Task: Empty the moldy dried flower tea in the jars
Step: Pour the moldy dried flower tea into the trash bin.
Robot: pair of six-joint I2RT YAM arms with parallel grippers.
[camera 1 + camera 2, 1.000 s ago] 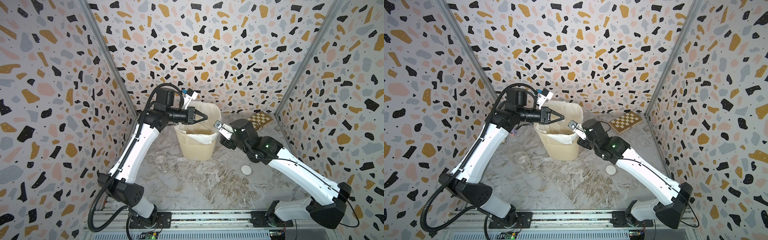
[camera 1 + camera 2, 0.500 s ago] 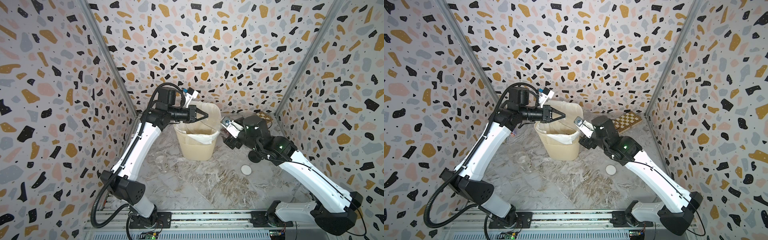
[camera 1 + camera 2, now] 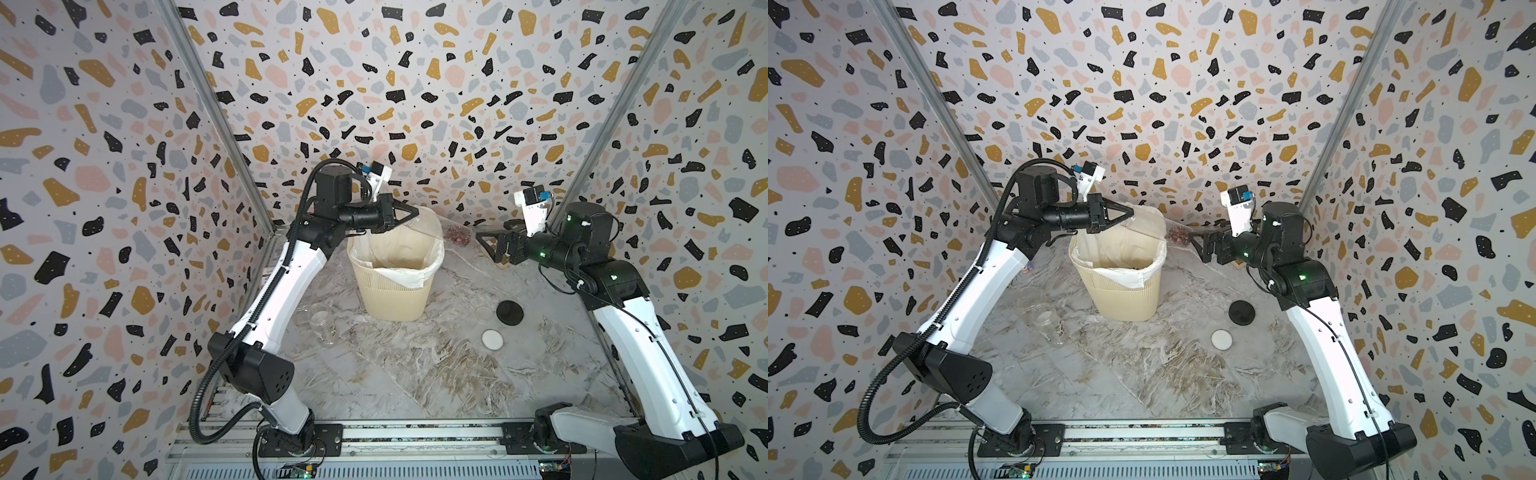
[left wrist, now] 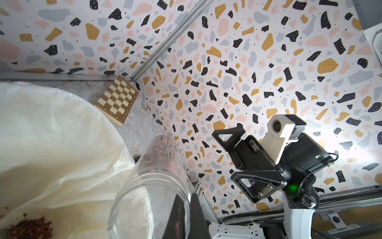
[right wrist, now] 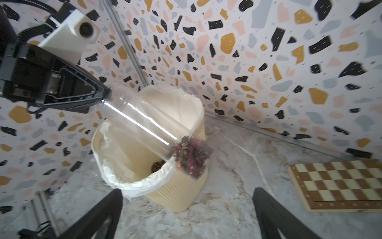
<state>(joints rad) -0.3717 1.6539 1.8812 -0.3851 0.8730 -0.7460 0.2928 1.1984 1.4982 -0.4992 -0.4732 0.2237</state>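
Left fingers point(image 3: 413, 212) clamp the mouth rim of the tall clear jar point(image 5: 140, 122), slanted across the cream bin point(image 5: 182, 194). The moldy dried flower tea point(image 5: 190, 153) lies in its base. Right fingers point(image 3: 489, 246) are spread wide, empty.

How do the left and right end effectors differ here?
The left end effector is shut on the mouth of the tall clear jar; the right end effector is open and empty. The left is above the rim of the cream bin; the right is beside the bin, facing the jar's base. Both are black, off the table.
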